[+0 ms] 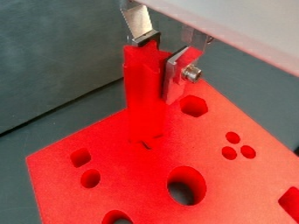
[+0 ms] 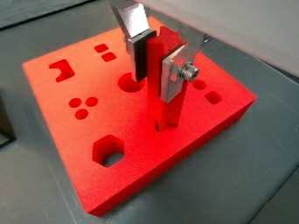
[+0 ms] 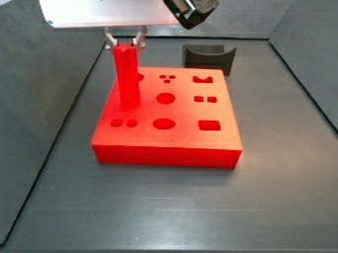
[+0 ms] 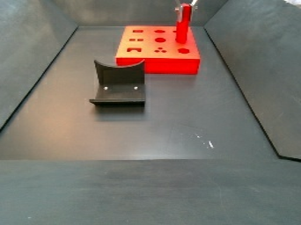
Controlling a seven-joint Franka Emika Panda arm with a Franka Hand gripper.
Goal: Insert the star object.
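The star object, a tall slender red peg point(image 1: 146, 87), stands upright between the fingers of my gripper point(image 1: 160, 59). The gripper is shut on the peg's upper part, and this shows in both wrist views point(image 2: 159, 70). The peg's point(image 2: 167, 96) lower end meets the top face of the large red block point(image 2: 152, 166) with shaped holes. How deep it sits there I cannot tell. In both side views the peg point(image 3: 126, 77) point(image 4: 182, 26) rises from the block point(image 3: 172, 133) near one long edge, with the gripper point(image 3: 126, 40) right above it.
The dark fixture point(image 4: 118, 85) stands on the grey floor apart from the block point(image 4: 159, 53); it also shows in a side view point(image 3: 208, 59) behind the block. Sloped grey walls enclose the floor.
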